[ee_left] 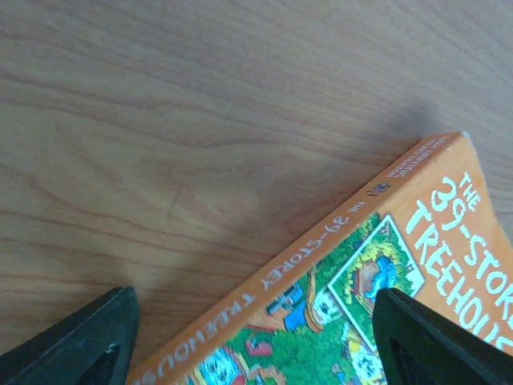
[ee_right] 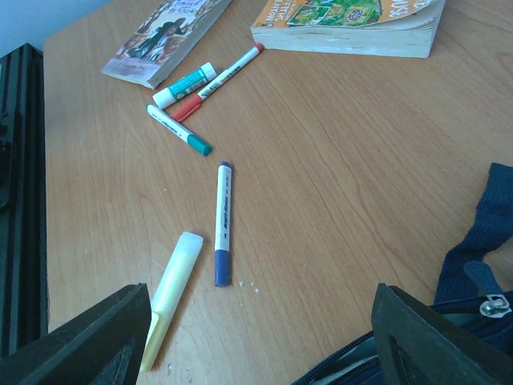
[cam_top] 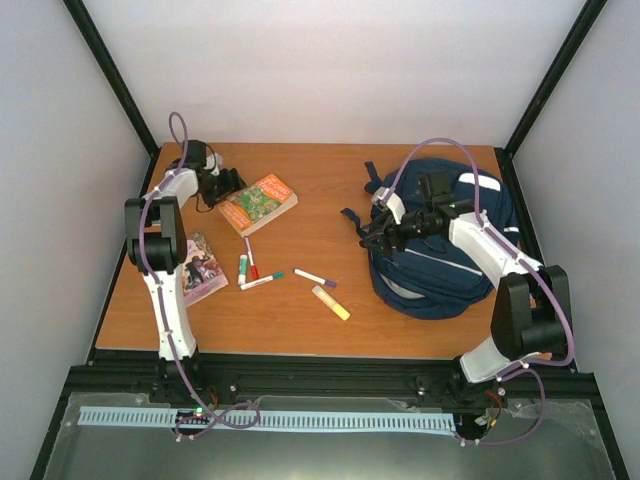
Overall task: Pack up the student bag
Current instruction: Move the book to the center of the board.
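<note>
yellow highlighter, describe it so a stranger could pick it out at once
Start at the navy student bag on the right of the wooden table. Just left of it, nearest the table's front edge, lies the yellow highlighter, beside a thin white marker. It alone is yellow and stubby; the other pens are white with coloured caps.

The left arm (cam_top: 163, 285) is rising from its base, folding at the elbow and reaching forward and to the right, with the left gripper (cam_top: 228, 184) angling downward at its end. Its fingers (ee_left: 76, 345) are standing wide apart, with nothing clamped between them. The right arm (cam_top: 495, 255) is bending at the elbow and stretching leftward, low and nearly level. The right gripper (cam_top: 368, 236) is pointing left, and its fingers (ee_right: 96, 341) are likewise standing wide apart, gripping nothing.
</note>
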Available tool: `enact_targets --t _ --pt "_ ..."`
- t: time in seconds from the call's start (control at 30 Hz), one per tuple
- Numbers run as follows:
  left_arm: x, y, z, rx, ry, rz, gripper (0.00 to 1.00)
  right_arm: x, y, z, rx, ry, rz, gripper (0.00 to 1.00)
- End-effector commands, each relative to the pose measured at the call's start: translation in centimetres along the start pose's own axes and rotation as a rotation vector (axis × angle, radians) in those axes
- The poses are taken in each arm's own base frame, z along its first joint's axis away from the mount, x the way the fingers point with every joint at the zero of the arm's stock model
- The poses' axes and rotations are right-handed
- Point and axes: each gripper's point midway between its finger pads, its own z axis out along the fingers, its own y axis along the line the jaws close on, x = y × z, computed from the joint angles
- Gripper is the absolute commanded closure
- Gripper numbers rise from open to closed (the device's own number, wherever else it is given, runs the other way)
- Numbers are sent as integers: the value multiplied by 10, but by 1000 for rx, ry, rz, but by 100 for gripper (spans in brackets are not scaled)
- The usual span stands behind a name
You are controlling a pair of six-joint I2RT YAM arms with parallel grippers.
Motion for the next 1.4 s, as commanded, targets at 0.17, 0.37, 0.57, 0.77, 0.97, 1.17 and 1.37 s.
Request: enact_targets --t 0.17,0.37,0.57,0.77,0.97,1.17,1.37 --pt "23 -36 15 79 55 101 18 -4 -7 -6 73 -7 -29 24" --pt "62 -63 19 84 96 119 19 0 -11 -6 99 11 -44 25" --pt "88 -91 14 76 102 179 21 -1 -17 -7 126 8 -26 25" --pt "105 -105 0 65 107 181 22 -7 -43 -6 216 12 84 31" --pt "86 -109 -28 12 32 155 19 -17 -71 11 205 49 283 42" --pt "60 -107 -32 -17 -17 129 20 -38 -89 47 169 80 328 44" --pt "38 -98 -7 -25 -23 89 36 -48 -108 98 84 126 382 45"
